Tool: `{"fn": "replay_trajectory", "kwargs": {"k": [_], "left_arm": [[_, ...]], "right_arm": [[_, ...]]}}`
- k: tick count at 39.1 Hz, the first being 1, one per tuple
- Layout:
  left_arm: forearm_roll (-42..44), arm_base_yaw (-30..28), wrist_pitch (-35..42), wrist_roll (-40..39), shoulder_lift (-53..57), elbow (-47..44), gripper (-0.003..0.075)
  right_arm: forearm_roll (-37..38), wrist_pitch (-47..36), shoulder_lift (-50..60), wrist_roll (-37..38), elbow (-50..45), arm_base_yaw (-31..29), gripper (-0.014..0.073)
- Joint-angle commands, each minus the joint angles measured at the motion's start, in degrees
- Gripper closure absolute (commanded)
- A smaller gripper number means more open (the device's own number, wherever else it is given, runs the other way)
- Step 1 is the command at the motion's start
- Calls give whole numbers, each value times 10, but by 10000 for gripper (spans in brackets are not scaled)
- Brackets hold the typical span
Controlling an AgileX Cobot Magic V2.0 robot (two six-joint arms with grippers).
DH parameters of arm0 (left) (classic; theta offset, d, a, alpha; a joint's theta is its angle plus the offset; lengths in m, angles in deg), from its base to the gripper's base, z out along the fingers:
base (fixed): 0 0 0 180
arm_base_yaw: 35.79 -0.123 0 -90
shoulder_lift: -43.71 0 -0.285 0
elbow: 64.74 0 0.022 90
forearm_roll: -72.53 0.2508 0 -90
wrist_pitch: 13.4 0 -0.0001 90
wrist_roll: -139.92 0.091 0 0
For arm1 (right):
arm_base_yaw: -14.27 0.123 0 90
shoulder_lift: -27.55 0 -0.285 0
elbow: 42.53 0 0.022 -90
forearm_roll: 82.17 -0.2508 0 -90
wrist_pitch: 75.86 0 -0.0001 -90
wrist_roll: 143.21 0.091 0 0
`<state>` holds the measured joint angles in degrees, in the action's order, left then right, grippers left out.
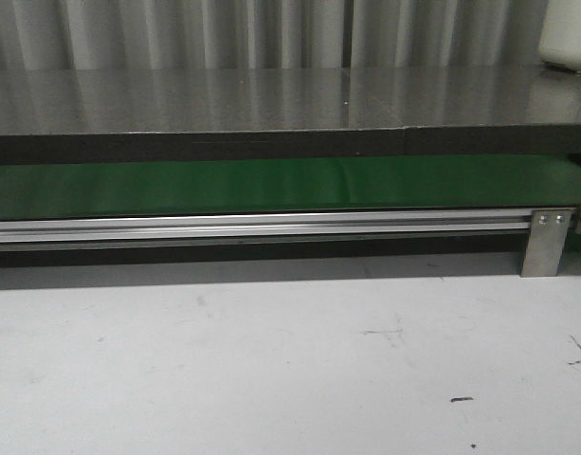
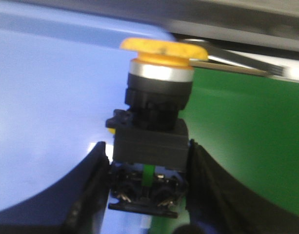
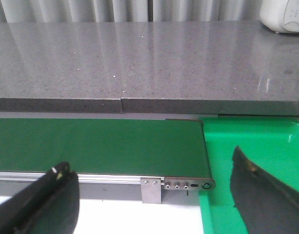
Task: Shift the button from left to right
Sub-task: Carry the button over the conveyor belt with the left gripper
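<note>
The button (image 2: 151, 131) sits right between the fingers of the left gripper (image 2: 148, 187), and it is upright, orange-yellow cap on top, silver ring under it, blocky black body below. Both dark fingers (image 2: 88, 190) press against the sides of that black body, one on each flank, so the left gripper is clamped on the button at its lower half, with the metal terminals at the base showing between the fingers. In the left wrist view the button hangs over the seam where the pale tabletop (image 2: 47, 97) meets the green conveyor belt (image 2: 247, 131); whether its base touches any surface cannot be told, the picture is blurred there. Over on the other side, the right gripper (image 3: 154, 195) is spread wide, its two black fingers (image 3: 47, 200) far apart with nothing between them but the belt's end (image 3: 105, 146) and a bright green bin (image 3: 256, 141) just to the right of it. The aluminium rail (image 3: 115, 178) runs along the belt's near edge, and the grey stone counter (image 3: 149, 63) stretches behind. In the front view neither arm shows, only white table (image 1: 271, 360), rail, belt and counter.
</note>
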<state>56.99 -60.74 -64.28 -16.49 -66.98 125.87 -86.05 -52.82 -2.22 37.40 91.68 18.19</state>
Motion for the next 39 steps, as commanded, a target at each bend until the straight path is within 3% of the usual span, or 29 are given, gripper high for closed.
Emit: {"fn": "replay_trajectory", "kwargs": {"k": [1,12,25,31,36,39], "left_arm": [[-14,40,-19,-31,33,15,678],[97,102,-32,-133,17,15,677],[80,106,-57,-134,-39,15,642],[80,106,-62,-134,-41,15,482],[80,108,-78,-134,-40,20,248],[79,116,-89,-134,-32,34,153]], "right_arm": [[3,-42,-8,-6,19,1,-49],[3,-42,-8,-6,19,1,-49],[3,-42,-8,-6,19,1,-49],[3,-42,-8,-6,19,1,-49],[3,-42,-8,-6,19,1,-49],[3,-42,-8,-6,19,1,-49]]}}
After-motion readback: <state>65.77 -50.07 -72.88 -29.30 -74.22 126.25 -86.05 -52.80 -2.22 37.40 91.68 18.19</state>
